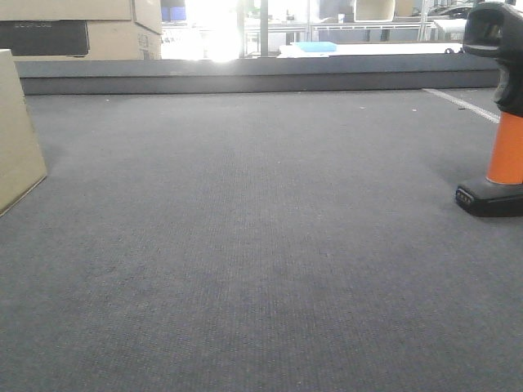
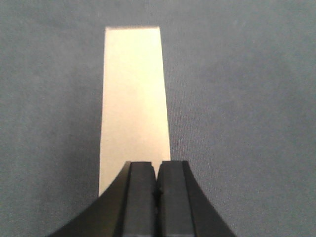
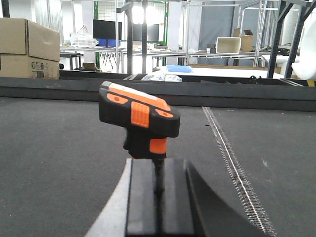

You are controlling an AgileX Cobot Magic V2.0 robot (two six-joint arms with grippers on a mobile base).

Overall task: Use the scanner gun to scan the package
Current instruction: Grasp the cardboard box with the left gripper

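Two task items stand well apart on the grey tabletop (image 1: pixel 261 245): the package (image 1: pixel 16 131) at the far left of the front view, and the scanner gun (image 1: pixel 505 147) upright on its flat black base at the far right. We see our left end effector (image 2: pixel 157 170) with its fingers pressed together, holding nothing, above a plain tan face of the package. Our right end effector (image 3: pixel 158 165) likewise has its fingers together and empty, low over the tabletop, with the scanner gun's black and orange head beyond its tips.
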